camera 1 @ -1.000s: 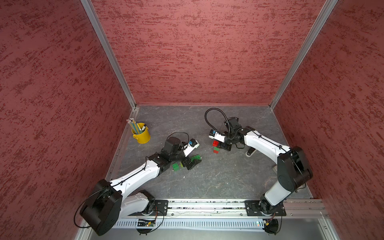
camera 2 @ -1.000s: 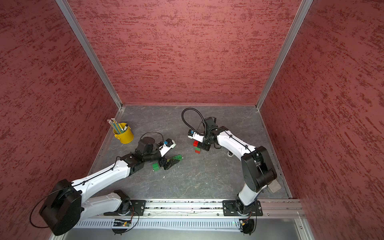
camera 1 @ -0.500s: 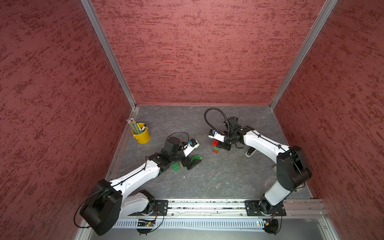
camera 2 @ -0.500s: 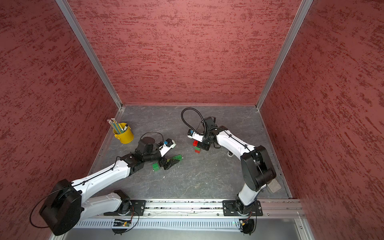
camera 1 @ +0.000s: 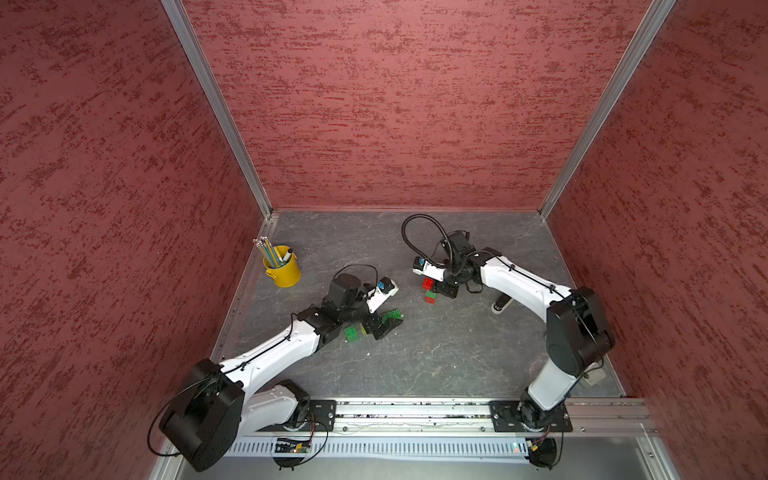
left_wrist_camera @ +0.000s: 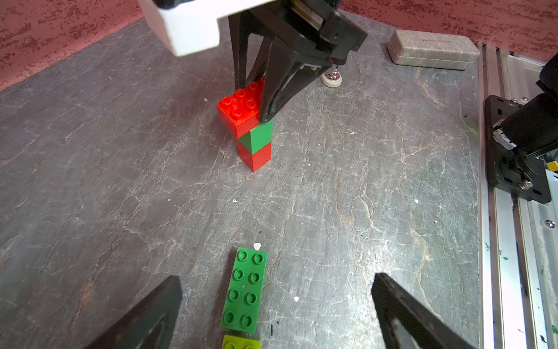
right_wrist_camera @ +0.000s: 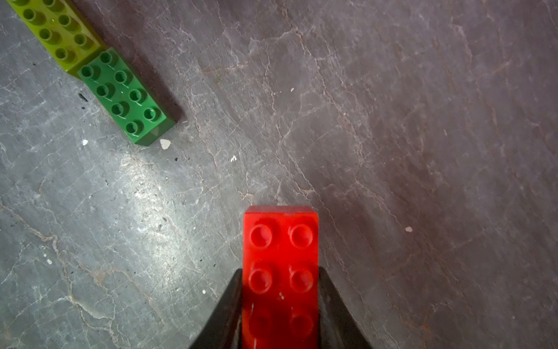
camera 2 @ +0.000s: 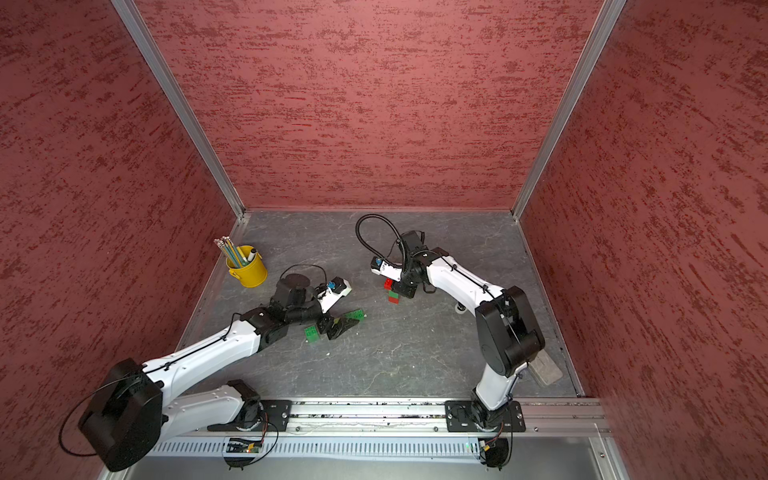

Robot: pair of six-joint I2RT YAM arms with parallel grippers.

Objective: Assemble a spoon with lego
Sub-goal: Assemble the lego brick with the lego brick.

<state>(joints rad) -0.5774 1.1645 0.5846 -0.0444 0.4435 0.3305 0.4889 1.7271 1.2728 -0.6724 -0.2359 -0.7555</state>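
The right hand point(left_wrist_camera: 255, 101) grips the red brick point(right_wrist_camera: 280, 241) on top of the tower point(left_wrist_camera: 256, 151). A crooked push may tip it. The left hand point(left_wrist_camera: 276, 279) hangs wide open over a green brick point(left_wrist_camera: 244, 290) near the tower.

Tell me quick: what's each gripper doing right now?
Left gripper: open, holding nothing.
Right gripper: shut on the oblong red plastic studded brick.

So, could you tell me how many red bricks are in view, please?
2. One oblong red brick, clamped in the right gripper, sits on a green brick; one square red brick stands beneath that green brick. More may be hidden.
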